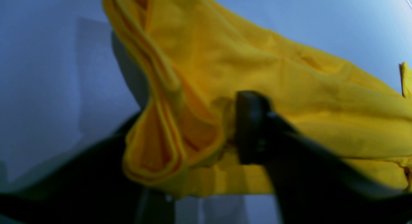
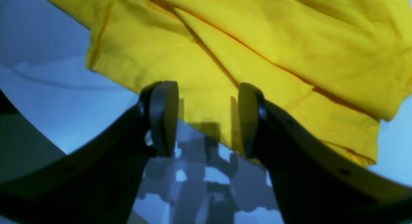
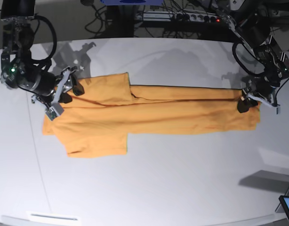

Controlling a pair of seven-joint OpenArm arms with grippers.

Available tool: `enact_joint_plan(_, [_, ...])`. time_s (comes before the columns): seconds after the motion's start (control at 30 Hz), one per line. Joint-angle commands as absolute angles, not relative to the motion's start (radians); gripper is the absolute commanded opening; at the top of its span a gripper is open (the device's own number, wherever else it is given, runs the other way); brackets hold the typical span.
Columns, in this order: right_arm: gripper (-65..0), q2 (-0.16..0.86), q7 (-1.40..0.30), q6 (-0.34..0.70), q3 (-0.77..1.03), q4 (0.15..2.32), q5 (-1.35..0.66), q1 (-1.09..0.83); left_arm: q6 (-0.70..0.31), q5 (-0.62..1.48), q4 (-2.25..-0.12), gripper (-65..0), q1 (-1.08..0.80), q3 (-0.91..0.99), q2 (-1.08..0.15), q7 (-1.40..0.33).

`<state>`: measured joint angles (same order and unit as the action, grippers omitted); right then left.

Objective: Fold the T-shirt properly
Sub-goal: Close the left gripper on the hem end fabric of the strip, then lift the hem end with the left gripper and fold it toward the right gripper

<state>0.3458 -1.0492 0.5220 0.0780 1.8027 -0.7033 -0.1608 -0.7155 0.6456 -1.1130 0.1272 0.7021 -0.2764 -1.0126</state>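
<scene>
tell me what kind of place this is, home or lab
Probably a robotics lab or workshop: two robot arms work a T-shirt on a bare white table, with tangled cables and a power strip behind it.

T-shirt [image 3: 149, 115] | orange-yellow | lying flat, folded lengthwise | sleeves spread

left gripper [image 1: 222, 130] closing on cloth, right gripper [image 2: 207, 117] jaws parted

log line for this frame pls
shirt: T-shirt flat on table, folded lengthwise | left end effector: closing on hem end | right end effector: open at sleeve end
</scene>
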Motion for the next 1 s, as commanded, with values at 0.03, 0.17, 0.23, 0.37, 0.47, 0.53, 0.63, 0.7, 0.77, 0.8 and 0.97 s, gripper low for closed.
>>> enact_joint_plan(0.03, [-36.6,0.358,-1.033,0.524,0.082,1.821,-0.720,-0.150,-0.698,0.558,-1.096,-49.0,0.114,0.691,-0.269,-1.129])
enact_joint_plan(0.17, [-36.6,0.360,-1.033,0.524,0.084,1.821,-0.720,-0.150,-0.698,0.558,-1.096,-50.6,0.114,0.694,-0.272,-1.129])
enact_joint_plan(0.23, [-36.6,0.360,-1.033,0.524,0.084,1.821,-0.720,-0.150,-0.698,0.558,-1.096,-50.7,0.114,0.696,-0.274,-1.129])
enact_joint_plan(0.37, [-36.6,0.360,-1.032,0.524,0.084,1.821,-0.720,-0.150,-0.698,0.558,-1.096,-54.3,0.114,0.696,-0.274,-1.129])
enact_joint_plan(0.47, [-36.6,0.360,-1.032,0.524,0.084,1.821,-0.720,-0.150,-0.698,0.558,-1.098,-60.8,0.114,0.696,-0.274,-1.127])
enact_joint_plan(0.53, [-36.6,0.360,-1.032,0.524,0.084,1.821,-0.720,-0.150,-0.698,0.558,-1.101,-65.0,0.114,0.696,-0.274,-1.127])
enact_joint_plan(0.63, [-36.6,0.360,-1.030,0.524,0.084,1.821,-0.720,-0.150,-0.698,0.558,-1.104,-65.0,0.114,0.696,-0.277,-1.127])
enact_joint_plan(0.7, [-36.6,0.360,-1.030,0.524,0.084,1.821,-0.720,-0.150,-0.698,0.558,-1.104,-65.0,0.114,0.696,-0.294,-1.127])
enact_joint_plan(0.77, [-36.6,0.360,-1.030,0.524,0.084,1.821,-0.720,-0.150,-0.698,0.558,-1.106,-65.0,0.116,0.697,-0.302,-1.125])
enact_joint_plan(0.8, [-36.6,0.360,-1.030,0.524,0.084,1.821,-0.720,-0.150,-0.698,0.558,-1.107,-65.0,0.117,0.697,-0.315,-1.125])
enact_joint_plan(0.97, [-36.6,0.358,-1.030,0.526,0.084,1.821,-0.720,-0.150,-0.698,0.558,-1.125,-65.0,0.122,0.697,-0.363,-1.125])
